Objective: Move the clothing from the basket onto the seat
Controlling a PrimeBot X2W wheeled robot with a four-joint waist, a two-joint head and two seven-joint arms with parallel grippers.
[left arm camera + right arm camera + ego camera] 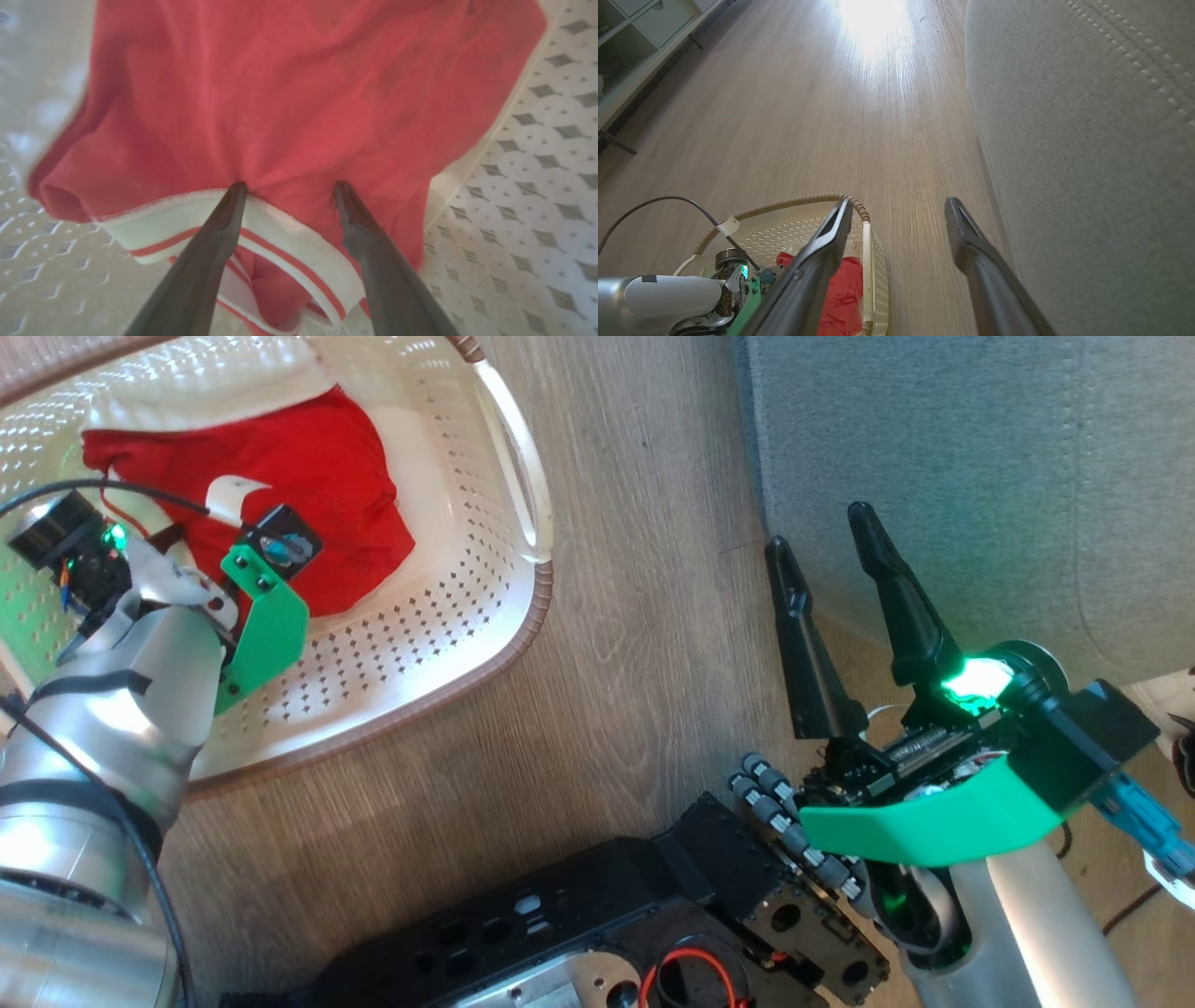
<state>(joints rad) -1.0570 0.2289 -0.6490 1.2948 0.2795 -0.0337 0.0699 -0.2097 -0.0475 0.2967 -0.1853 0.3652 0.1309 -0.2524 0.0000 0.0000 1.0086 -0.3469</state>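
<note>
**Item 1 – clothing**: one red garment, crumpled, lying on the bottom of the basket toward its far end. A white trim band with a thin red stripe runs along its near edge.

**Item 2 – left gripper**: down inside the basket, jaws spread. Both fingertips press into the red cloth just past the trim band, with a fold of fabric lying between them. Seen from above, the silver forearm, its green bracket and a black cable cover part of the garment and the gripper itself.

**Item 3 – right gripper**: jaws apart, nothing between them, held above the floor just beside the seat's edge.

**Item 4 – seat**: grey upholstered cushion with a pale stitched seam, its rounded corner near the right gripper. No garment lies on the part in sight.

**Item 5 – obstructions**: a strip of bare floor separates basket and seat. The robot's black base sits at the near end of that strip.

**Item 6 – surface and room**: pale wood-plank floor, with a bright patch of glare farther off. A light shelf unit on thin dark legs stands along the far side, well apart from the basket.
</note>
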